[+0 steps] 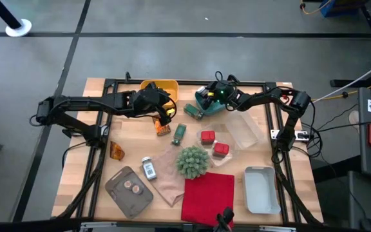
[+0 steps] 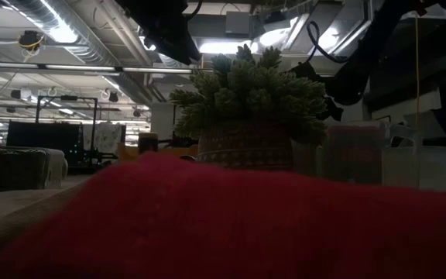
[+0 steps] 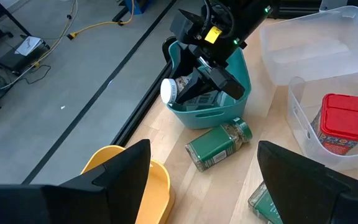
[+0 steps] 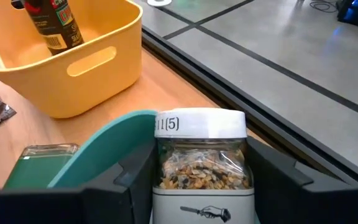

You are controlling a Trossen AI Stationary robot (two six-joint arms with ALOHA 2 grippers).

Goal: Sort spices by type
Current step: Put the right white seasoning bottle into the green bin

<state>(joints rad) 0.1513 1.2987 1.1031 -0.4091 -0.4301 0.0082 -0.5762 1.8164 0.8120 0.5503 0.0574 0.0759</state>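
Right wrist view: right gripper (image 4: 201,177) clamps a white-capped jar (image 4: 202,155) over the teal bin (image 3: 211,99); lower it fully inside before releasing. Left gripper (image 3: 201,180), fingers apart, hovers beside the yellow bin (image 4: 73,68).

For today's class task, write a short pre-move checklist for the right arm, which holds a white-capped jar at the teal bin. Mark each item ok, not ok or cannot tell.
1. Right gripper has a firm hold on the white-capped jar: ok, a finger presses each side.
2. Jar is over the teal bin, not the table: ok, it hangs inside the rim.
3. Room in the bin below the jar: cannot tell, the gripper hides the floor.
4. Left gripper is out of the way: ok, it sits open by the yellow bin.
5. Green jar lying beside the teal bin is clear of the drop: ok, it is outside the wall.
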